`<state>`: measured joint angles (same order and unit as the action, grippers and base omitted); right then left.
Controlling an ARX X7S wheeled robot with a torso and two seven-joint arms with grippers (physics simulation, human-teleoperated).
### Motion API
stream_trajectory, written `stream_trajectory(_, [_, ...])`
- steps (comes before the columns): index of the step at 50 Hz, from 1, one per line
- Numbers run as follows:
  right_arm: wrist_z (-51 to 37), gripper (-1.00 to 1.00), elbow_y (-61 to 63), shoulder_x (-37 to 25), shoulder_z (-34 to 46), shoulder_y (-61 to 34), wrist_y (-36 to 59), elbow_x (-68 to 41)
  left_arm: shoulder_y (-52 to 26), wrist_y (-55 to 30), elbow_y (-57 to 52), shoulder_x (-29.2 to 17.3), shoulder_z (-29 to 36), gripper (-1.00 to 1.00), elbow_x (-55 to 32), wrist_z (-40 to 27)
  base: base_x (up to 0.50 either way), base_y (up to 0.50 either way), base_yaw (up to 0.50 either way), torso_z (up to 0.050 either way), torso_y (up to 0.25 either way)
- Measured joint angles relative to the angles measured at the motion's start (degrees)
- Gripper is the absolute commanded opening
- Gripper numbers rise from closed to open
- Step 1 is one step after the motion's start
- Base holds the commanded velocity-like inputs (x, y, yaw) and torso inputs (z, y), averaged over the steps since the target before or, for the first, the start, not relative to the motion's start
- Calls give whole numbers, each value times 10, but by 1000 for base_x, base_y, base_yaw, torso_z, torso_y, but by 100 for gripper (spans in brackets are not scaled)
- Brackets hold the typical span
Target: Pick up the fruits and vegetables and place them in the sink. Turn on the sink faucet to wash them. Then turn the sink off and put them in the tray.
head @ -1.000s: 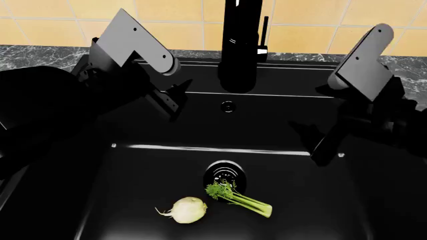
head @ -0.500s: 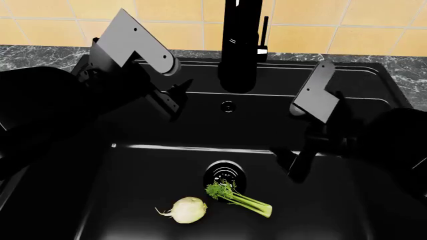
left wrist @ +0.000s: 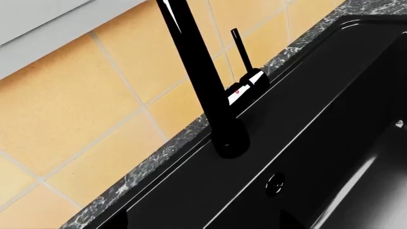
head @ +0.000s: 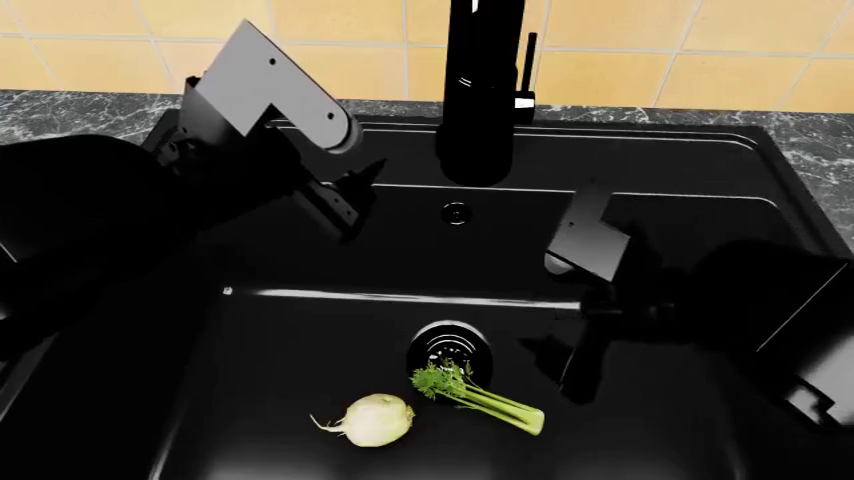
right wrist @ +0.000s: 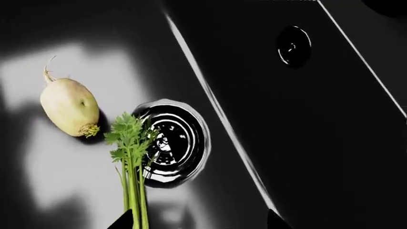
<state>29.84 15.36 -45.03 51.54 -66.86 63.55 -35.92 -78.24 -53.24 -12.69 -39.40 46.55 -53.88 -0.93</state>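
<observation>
Head view: bulb (head: 375, 419) beside celery (head: 486, 397) (both in sink (head: 267, 400)).

- A wall of yellow-orange tiles (head: 747, 40) with pale grout lines is running along behind the basin.
- A dark marbled surface (head: 80, 110), veined in grey, is lying in a narrow strip beneath the tiles.
- A pale grey band (left wrist: 38, 28) is sitting above the tiles in the left wrist view.

The right gripper (head: 577, 380) is lowered into the sink (head: 747, 180) — brought closer to the celery stalk (head: 487, 398).
</observation>
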Motion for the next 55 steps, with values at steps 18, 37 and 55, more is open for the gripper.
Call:
stream_trajectory(18, [18,100,-52,29,46,1,-24,32,1,1,-1,0,3,100,0,0,0,0,0,0,0])
stream_trajectory(37, [49,100,-90,56,91,9,-45,47,1,2,-2,-1,4,100,0,1,0,0,0,0,0])
stream_trajectory(55, [62,100,-127,80,124,10,-61,69,3,7,-8,-2,11,100,8,4,0,0,0,0,0])
